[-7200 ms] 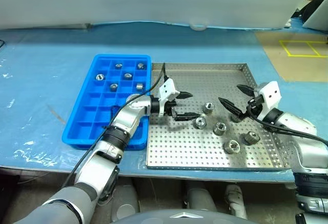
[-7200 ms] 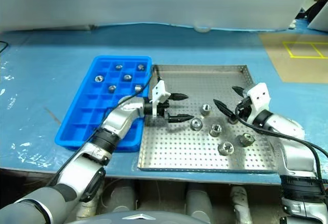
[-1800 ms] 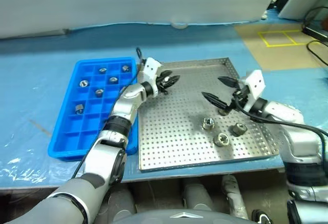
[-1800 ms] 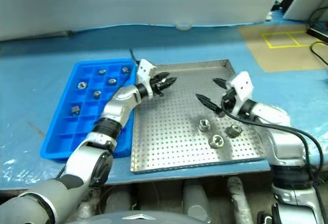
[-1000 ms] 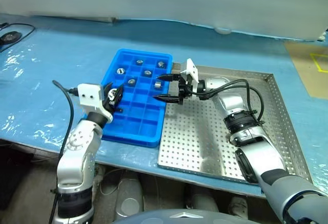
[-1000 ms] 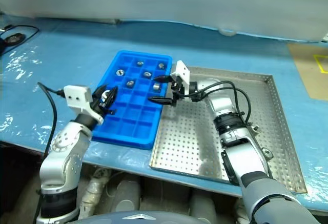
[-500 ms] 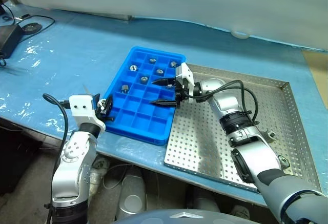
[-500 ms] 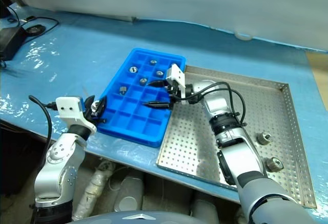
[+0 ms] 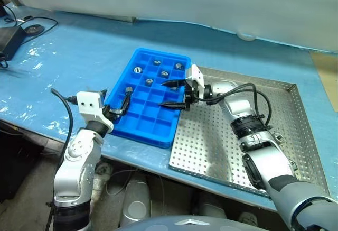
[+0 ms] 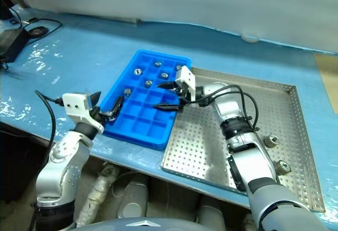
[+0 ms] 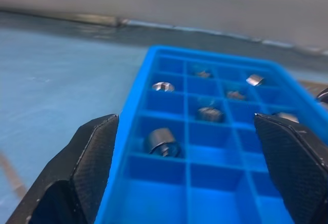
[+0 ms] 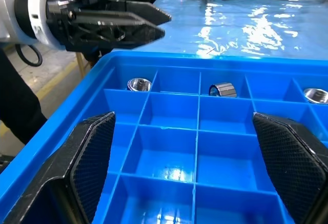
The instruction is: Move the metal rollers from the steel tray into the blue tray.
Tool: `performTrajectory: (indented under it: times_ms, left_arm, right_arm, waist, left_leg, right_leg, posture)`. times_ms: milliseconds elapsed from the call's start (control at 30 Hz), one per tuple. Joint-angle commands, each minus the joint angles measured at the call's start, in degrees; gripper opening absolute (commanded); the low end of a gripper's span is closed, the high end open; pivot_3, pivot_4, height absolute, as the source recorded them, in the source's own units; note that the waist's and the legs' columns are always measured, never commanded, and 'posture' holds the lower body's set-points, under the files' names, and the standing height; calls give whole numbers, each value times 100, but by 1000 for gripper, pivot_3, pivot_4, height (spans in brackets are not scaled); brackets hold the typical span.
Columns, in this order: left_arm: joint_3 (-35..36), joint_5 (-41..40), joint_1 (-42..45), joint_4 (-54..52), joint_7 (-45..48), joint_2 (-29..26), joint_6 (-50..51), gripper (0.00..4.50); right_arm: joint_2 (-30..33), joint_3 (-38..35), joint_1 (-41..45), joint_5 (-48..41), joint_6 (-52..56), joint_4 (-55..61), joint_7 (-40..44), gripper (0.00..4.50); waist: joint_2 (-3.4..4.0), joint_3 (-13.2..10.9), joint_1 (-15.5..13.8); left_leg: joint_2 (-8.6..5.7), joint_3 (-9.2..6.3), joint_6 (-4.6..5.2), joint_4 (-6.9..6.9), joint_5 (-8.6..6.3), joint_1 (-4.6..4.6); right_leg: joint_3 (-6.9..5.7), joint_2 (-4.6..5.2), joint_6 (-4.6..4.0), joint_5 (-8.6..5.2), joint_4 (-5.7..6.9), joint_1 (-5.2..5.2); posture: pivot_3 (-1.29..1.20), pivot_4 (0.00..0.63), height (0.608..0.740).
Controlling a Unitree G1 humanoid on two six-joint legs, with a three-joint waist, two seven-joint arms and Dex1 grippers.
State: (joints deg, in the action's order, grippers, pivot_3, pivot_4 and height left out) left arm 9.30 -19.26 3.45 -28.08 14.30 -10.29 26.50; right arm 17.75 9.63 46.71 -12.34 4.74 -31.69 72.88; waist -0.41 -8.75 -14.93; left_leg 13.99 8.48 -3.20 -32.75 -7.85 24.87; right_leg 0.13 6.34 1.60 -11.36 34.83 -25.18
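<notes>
- Hovering at the blue tray's [image 9: 143, 116] nine o'clock edge, left gripper [image 9: 122, 104]: jaws wide, empty.
- Right gripper [image 9: 172, 93] at three o'clock: jaws wide, empty.
- Rollers [image 9: 154, 68] occupy twelve o'clock compartments.

The scene is evenly and brightly lit from overhead. White glare is thrown off the wrinkled blue plastic sheet covering the tabletop [image 9: 63, 51], most strongly at its left side. The bright blue gridded plastic tray [image 11: 215, 147] is rendered soft and blurred in the left wrist view, and the black textured fingers [image 11: 87, 152] are seen in sharp focus.
</notes>
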Motion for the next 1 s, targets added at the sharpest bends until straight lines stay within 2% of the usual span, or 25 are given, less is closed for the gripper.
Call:
performTrajectory:
  times_ms: [33,133,433,667,767,1000]
  left_arm:
    - [-185,-249,465,397,550,-199,-125,4471]
    - [-383,-318,891,950,983,-292,-230,4471]
    - [-1059,-227,2305,2883,2303,-196,-756,4471]
    - [-1479,-188,3201,4318,3289,157,-1208,4471]
    - [-1691,-139,3541,4935,3812,364,-1402,4471]
    - [-2027,113,4232,6204,4769,805,-1834,4471]
  right_arm:
    - [278,-277,-251,-131,181,650,-199,4500]
    - [525,-423,-621,-189,435,1212,-438,4500]
    - [1280,-1146,-2076,-466,1387,3263,-1371,4500]
    - [1665,-1847,-3217,-744,2006,4646,-2100,4500]
    - [1745,-2175,-3749,-861,2229,5222,-2421,4500]
    - [1775,-2742,-4706,-1093,2623,6255,-3023,4500]
  waist:
    - [3,0,5]
    - [6,1,85]
    - [7,2,765]
    - [6,1,1241]
    - [6,2,1373]
    - [4,1,1654]
  left_leg:
    - [0,0,-1,0,1,-3]
    - [-1,1,-1,-1,14,-7]
    - [-5,9,-22,6,36,-14]
    - [-12,42,-10,27,31,-62]
    - [-15,82,-3,45,27,-98]
    - [-19,143,35,40,4,-106]
  right_leg:
    - [0,0,0,0,3,2]
    - [2,0,-2,4,5,7]
    - [14,-3,0,5,-1,5]
    - [54,-6,0,5,-5,16]
    - [93,-7,3,3,-10,17]
    - [149,-6,15,4,-25,0]
  posture:
    - [287,150,740]
    - [184,150,740]
    - [-108,150,740]
    - [-333,150,740]
    - [-400,150,740]
    - [-554,150,740]
